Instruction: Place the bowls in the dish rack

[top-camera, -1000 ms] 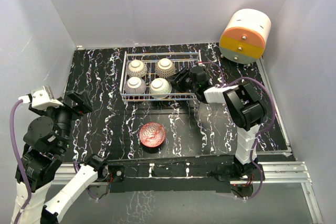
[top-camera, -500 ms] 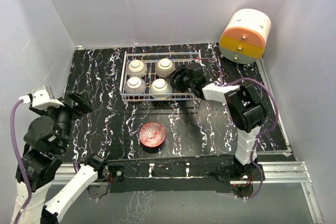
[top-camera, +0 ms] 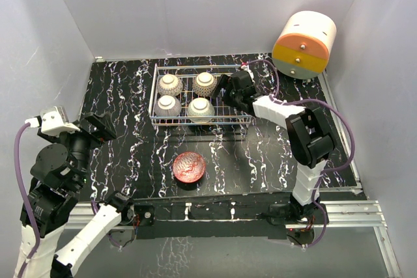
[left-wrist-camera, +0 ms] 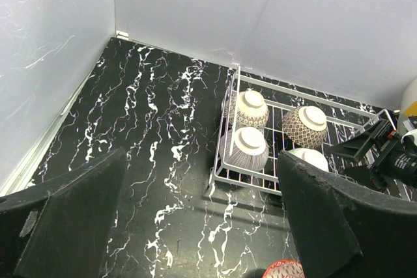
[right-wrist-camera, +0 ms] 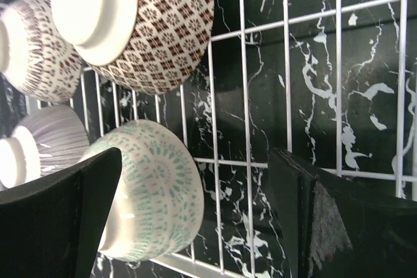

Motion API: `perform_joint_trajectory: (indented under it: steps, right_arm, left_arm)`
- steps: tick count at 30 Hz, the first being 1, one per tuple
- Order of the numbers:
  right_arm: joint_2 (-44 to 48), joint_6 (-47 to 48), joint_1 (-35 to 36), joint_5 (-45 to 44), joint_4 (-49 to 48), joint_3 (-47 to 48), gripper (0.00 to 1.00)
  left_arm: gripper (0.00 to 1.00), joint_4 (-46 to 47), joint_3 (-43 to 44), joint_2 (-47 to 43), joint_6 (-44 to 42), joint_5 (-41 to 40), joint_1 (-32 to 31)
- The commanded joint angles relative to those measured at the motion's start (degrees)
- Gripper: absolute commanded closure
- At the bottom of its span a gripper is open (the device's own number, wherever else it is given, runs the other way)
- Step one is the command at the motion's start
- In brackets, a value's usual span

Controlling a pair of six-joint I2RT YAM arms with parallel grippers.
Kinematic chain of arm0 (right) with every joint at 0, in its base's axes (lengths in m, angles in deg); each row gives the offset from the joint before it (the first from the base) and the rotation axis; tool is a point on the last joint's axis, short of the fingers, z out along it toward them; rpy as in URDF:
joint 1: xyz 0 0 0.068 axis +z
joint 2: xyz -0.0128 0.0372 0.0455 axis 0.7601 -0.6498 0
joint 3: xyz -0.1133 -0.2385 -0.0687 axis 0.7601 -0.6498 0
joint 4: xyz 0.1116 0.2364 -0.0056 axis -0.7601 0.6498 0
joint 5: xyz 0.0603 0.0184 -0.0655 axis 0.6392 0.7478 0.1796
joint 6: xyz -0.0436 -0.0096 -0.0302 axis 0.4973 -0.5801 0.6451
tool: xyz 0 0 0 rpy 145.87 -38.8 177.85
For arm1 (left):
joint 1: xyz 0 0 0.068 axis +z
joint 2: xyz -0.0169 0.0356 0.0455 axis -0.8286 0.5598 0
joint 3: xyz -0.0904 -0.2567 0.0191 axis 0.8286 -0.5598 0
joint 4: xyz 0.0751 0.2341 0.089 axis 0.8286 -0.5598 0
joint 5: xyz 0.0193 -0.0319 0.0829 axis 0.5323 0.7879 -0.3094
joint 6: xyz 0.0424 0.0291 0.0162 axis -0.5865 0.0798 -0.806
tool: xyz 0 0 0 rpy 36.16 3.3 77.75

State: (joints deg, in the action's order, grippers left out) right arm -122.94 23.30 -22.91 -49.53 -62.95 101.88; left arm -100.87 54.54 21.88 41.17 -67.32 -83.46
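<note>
The white wire dish rack (top-camera: 225,120) stands at the back of the table with several bowls upside down in it: two brown-and-white ones (top-camera: 204,83) (top-camera: 171,84), a striped one (top-camera: 168,105) and a pale green one (top-camera: 200,109). My right gripper (top-camera: 228,92) hovers open over the rack's right part. In the right wrist view the green bowl (right-wrist-camera: 156,193) rests on the rack wires (right-wrist-camera: 287,83) beside one finger (right-wrist-camera: 58,213), free of the jaws. The red bowl (top-camera: 189,166) sits upright on the table in front of the rack. My left gripper (top-camera: 98,125) hangs open and empty at the left.
A round orange-and-cream drawer unit (top-camera: 304,43) stands at the back right corner. White walls close the table at the back and both sides. In the left wrist view the rack (left-wrist-camera: 242,178) lies ahead, with the red bowl (left-wrist-camera: 283,270) at the bottom edge.
My right gripper has opened, let go of the pale green bowl in the rack and drawn back toward the rack's far right. The left arm has not moved.
</note>
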Motion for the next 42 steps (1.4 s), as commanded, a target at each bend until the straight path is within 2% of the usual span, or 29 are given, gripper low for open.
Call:
perform_joint_trajectory:
  steps: [1, 7, 13, 17, 22, 26, 30, 34, 42]
  right_arm:
    - [6.3, 8.3, 0.7, -4.9, 2.8, 5.1, 0.0]
    - [12.0, 16.9, 3.5, -7.2, 6.1, 9.1, 0.01]
    - [19.3, 24.5, 6.9, -9.6, 5.4, 6.9, 0.01]
    - [20.5, 30.0, 14.7, -12.1, 11.5, 8.8, 0.01]
    - [27.0, 31.6, 24.8, -13.6, 13.0, 2.5, 0.0]
    - [31.3, 34.3, 33.3, -7.6, 12.7, -1.6, 0.05]
    - [28.1, 37.0, 39.3, -0.6, 14.6, -3.3, 0.07]
    - [21.9, 38.0, 43.6, 1.1, 16.2, -4.1, 0.11]
    - [13.5, 39.6, 46.0, 4.0, 16.6, -3.2, 0.23]
  left_arm:
    - [0.03, 1.6, -0.1, 0.7, 0.0, 0.4, -0.1]
    - [0.03, 2.0, 0.2, 1.3, -0.2, 0.6, -0.1]
    - [0.03, 2.5, 0.1, 1.6, -0.2, 1.2, -0.1]
    - [0.03, 2.9, 0.4, 2.1, -0.2, 1.5, -0.1]
    - [0.03, 3.3, 1.7, 2.1, -0.7, 1.3, -0.2]
    - [0.03, 2.6, 2.6, 2.3, -1.5, 0.6, -0.1]
    - [0.03, 2.8, 2.6, 1.9, -1.6, 0.1, -0.1]
    - [0.03, 2.7, 2.4, 1.6, -1.2, 0.1, -0.1]
    - [0.03, 0.4, 2.6, 0.5, -0.6, -0.9, -0.1]
